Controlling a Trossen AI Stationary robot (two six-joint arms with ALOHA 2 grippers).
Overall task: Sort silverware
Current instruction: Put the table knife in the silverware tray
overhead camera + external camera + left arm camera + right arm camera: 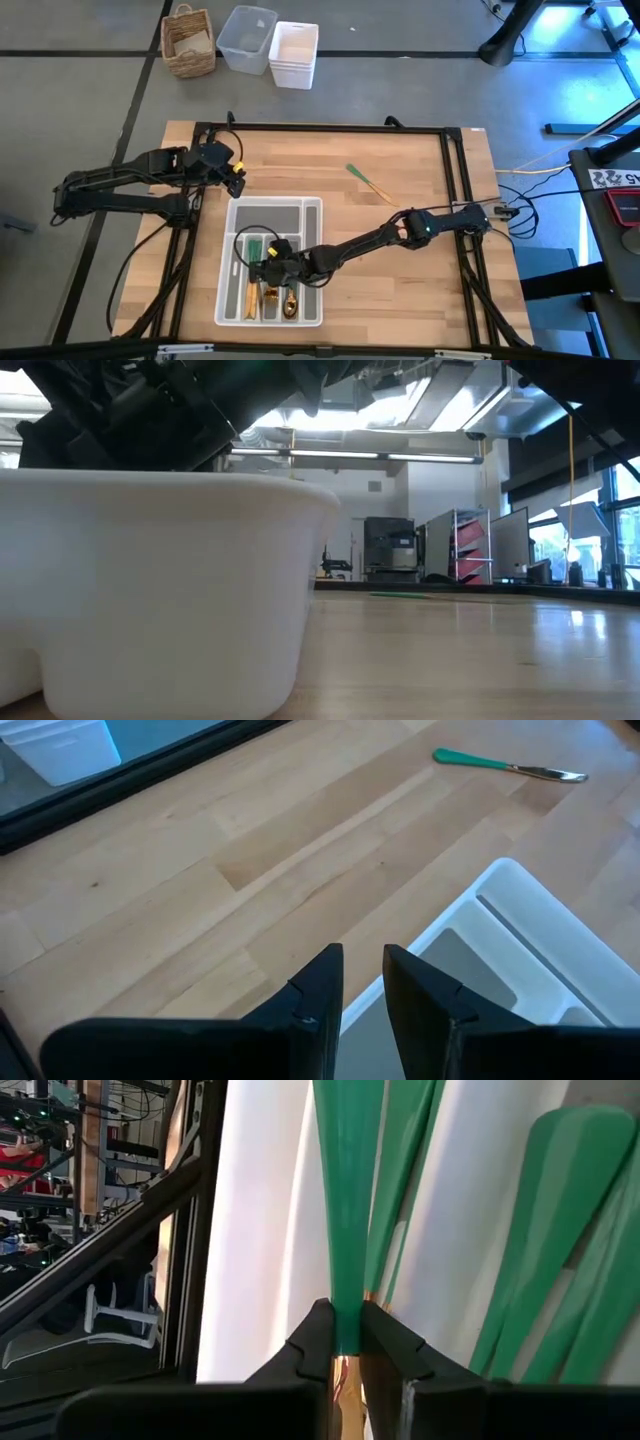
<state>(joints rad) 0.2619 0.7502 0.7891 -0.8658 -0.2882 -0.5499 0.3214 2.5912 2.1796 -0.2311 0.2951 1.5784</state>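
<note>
While over the tray [312, 205], right pincer [346, 1342] on silverware [347, 1200].

Organizer tray [312, 206] and right arm [380, 238] obstruct the table's near centre; far-right boards hold only one knife [369, 183].

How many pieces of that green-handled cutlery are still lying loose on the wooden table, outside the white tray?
1: a green-handled piece lies alone on the table beyond the tray. The rest are in the tray, partly hidden by the right gripper.
</note>
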